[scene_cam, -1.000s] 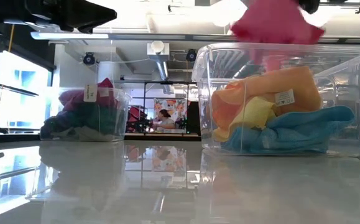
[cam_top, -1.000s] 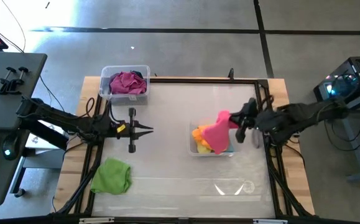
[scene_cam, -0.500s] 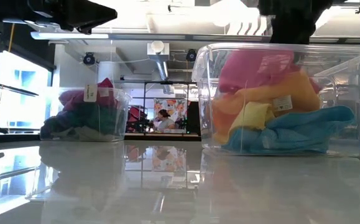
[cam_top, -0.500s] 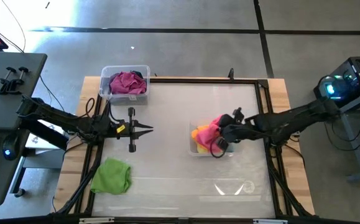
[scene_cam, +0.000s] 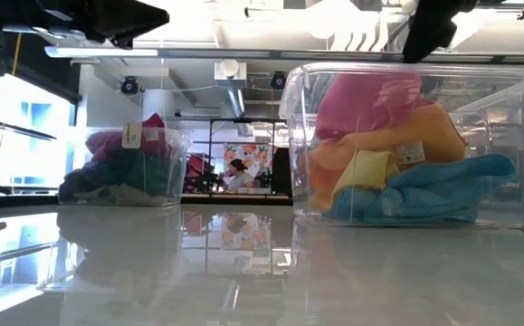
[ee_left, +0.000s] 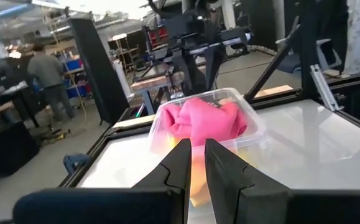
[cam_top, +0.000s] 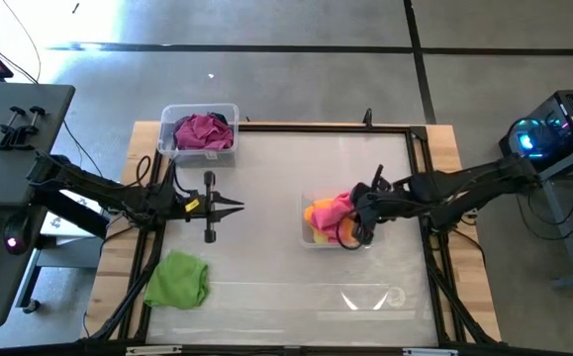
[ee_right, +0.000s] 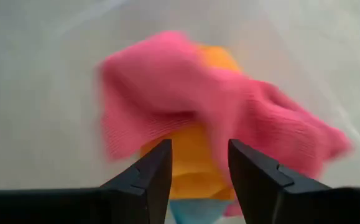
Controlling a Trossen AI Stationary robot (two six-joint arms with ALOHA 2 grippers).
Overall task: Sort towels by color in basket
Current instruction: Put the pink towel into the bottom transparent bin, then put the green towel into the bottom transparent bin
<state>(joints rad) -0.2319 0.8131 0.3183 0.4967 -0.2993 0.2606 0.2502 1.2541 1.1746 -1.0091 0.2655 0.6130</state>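
A pink towel (cam_top: 334, 208) lies on top of an orange towel (scene_cam: 415, 136), a yellow one (scene_cam: 370, 167) and a light blue one (scene_cam: 443, 195) inside a clear bin (cam_top: 306, 237) at the table's centre right. My right gripper (cam_top: 357, 220) hangs open just above the pink towel (ee_right: 229, 106), touching nothing. At the left middle of the table my left gripper (cam_top: 238, 206) is held off the surface, shut and empty, pointing toward that bin. A lime green towel (cam_top: 177, 279) lies bunched on the table near the front left.
A second clear bin (cam_top: 167, 148) at the far left corner holds a magenta towel (cam_top: 202, 131) over darker ones. The table's middle and near right show bare white surface. A person (scene_cam: 237, 172) is seen in the room beyond the table.
My right gripper has carried the pink towel toward the table's left and down into the bin, then opened and let it go. The towel, which hung above the bin, now rests on the orange one. The gripper is now lower than before.
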